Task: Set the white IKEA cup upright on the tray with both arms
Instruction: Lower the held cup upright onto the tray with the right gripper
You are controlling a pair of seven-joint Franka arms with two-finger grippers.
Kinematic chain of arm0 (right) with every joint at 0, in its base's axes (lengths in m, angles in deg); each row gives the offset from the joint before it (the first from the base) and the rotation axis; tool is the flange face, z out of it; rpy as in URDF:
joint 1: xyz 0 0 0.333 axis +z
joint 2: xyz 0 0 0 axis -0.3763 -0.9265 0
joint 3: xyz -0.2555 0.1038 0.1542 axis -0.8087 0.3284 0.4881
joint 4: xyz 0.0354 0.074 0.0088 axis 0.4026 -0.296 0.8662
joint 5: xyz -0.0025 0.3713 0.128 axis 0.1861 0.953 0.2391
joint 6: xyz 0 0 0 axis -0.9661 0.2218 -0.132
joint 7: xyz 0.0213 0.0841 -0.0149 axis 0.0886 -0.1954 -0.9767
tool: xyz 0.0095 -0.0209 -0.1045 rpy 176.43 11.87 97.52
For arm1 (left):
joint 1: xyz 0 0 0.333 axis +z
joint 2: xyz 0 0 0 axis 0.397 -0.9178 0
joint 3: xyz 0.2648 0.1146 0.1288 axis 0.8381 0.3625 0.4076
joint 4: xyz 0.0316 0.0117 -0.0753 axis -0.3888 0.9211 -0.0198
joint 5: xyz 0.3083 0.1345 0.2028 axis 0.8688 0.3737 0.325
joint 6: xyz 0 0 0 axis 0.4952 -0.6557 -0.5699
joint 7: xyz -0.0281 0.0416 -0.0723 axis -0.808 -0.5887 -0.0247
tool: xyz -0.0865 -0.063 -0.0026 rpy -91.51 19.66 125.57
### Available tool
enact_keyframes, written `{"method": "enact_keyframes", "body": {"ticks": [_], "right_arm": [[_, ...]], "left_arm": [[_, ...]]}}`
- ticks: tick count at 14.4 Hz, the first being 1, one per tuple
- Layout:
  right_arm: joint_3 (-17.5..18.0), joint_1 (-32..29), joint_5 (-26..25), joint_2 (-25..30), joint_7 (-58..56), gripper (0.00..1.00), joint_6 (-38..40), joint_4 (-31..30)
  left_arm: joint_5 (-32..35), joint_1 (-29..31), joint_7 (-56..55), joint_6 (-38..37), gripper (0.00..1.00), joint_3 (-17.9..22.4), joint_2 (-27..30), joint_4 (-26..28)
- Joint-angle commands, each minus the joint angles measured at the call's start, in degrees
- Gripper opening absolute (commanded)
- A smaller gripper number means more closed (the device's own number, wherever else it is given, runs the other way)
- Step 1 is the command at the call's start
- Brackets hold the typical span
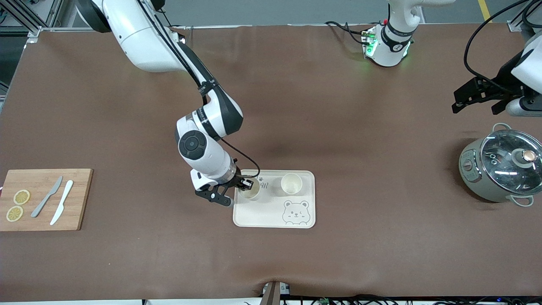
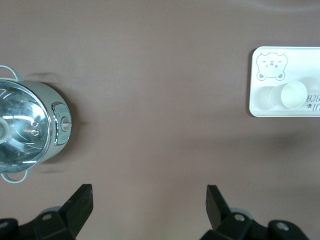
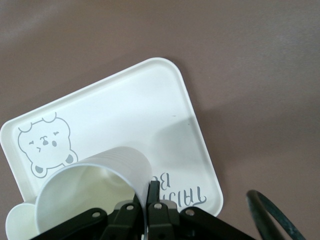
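A cream tray [image 1: 271, 214] with a grey bear drawing lies near the middle of the table. My right gripper [image 1: 247, 184] is over the tray's end toward the right arm, shut on the rim of a white cup [image 1: 252, 192], one finger inside and one outside. In the right wrist view the cup [image 3: 95, 185] opens upward over the tray [image 3: 125, 110]; whether it rests on the tray I cannot tell. A second white cup [image 1: 291, 183] stands upright on the tray. My left gripper [image 1: 474, 109] hangs open and empty over the table near the pot, fingers [image 2: 80, 200] wide apart.
A steel pot with a glass lid [image 1: 501, 165] stands at the left arm's end of the table. A wooden cutting board [image 1: 44, 199] with two lemon slices, a grey knife and a white knife lies at the right arm's end.
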Motion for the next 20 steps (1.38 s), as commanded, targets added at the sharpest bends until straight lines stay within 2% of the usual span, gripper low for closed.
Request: {"method": "enact_keyframes", "body": {"ticks": [1,5,18,19,20], "right_arm": [[-0.83,1.46,-1.08,-1.85,1.15,0.0,-0.46,1.93],[-0.83,2.52,-3.45,-3.26,1.85,0.0,-0.55,1.84],[-0.91,3.57,-4.42,-5.81,2.73,0.0,-4.77,1.32],[-0.91,3.49,-4.42,-5.81,2.73,0.13,-4.77,1.31],[-0.91,3.4,-4.42,-5.81,3.17,0.54,-4.77,1.31]], "left_arm": [[1.3,-0.21,1.86,-0.29,1.0,0.45,0.28,-0.13],[3.5,-0.21,4.85,-1.44,1.0,0.19,-0.08,0.31],[3.42,0.23,4.94,-1.44,1.0,0.19,-0.6,0.22],[3.42,0.23,4.59,-1.44,1.0,0.28,-0.86,0.22],[3.42,0.23,4.24,-1.44,1.0,0.28,-0.95,0.04]]}}
